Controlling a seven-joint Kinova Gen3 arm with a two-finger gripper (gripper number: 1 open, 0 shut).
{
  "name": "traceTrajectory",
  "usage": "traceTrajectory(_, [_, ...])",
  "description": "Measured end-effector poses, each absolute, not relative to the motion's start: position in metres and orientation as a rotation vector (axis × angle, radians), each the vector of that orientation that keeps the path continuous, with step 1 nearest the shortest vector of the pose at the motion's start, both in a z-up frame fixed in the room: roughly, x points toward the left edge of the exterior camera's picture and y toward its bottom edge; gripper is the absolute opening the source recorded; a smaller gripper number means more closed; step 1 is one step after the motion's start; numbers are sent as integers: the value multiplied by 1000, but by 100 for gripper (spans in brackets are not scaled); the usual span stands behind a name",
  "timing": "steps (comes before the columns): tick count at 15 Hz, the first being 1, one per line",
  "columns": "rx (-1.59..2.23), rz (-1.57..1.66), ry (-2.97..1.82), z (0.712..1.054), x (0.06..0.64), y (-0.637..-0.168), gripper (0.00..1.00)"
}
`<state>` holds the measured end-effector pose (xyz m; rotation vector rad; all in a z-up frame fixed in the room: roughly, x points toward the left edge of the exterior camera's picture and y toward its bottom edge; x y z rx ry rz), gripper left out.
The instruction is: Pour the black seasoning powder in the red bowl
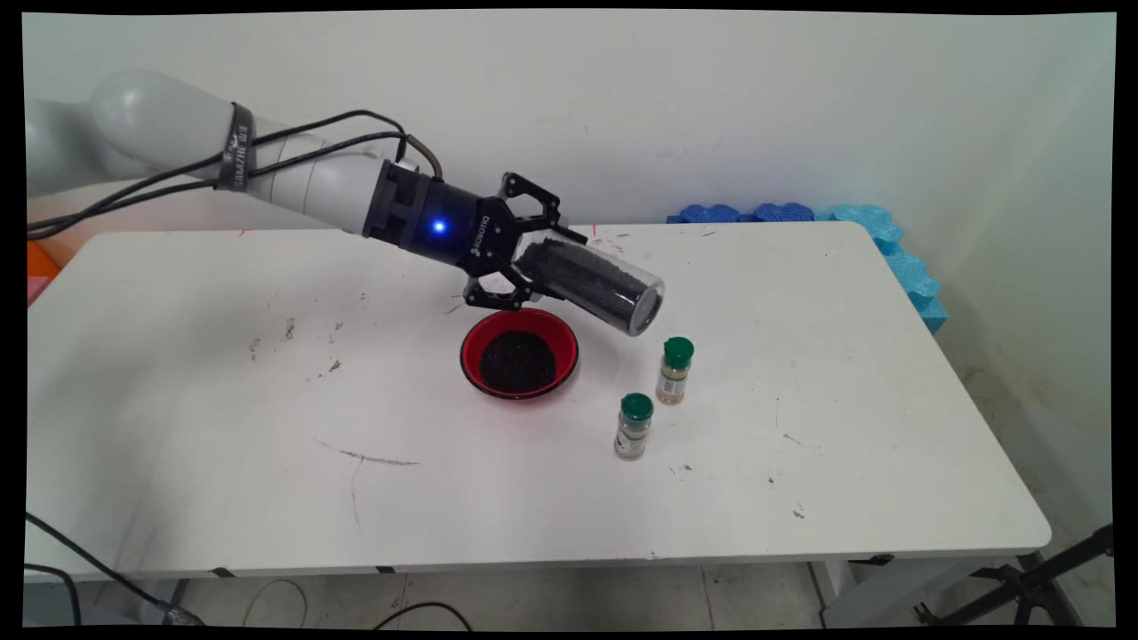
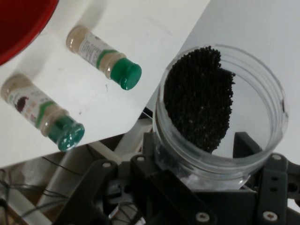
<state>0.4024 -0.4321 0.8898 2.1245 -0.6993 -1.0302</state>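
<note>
My gripper [image 1: 533, 253] is shut on a clear plastic jar [image 1: 591, 284] holding black granules. The jar is tipped nearly on its side, its closed bottom aimed right and slightly down, above the table. In the hand view the jar [image 2: 220, 108] fills the right half, the granules lying along its left inner wall. Just below and left of the jar sits a red bowl [image 1: 519, 354] with a heap of the same black granules inside; its rim [image 2: 18, 33] shows at the hand view's top left corner.
Two small spice bottles with green caps stand right of the bowl: one [image 1: 675, 369] farther back, one [image 1: 633, 426] nearer the front; both appear in the hand view [image 2: 105, 58] [image 2: 42, 112]. Blue foam pieces [image 1: 880, 240] line the table's far right corner.
</note>
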Motion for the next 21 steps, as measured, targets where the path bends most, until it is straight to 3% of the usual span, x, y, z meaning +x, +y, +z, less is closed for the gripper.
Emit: traceTrajectory(21, [1417,-350,-1641,997,394,-413,0])
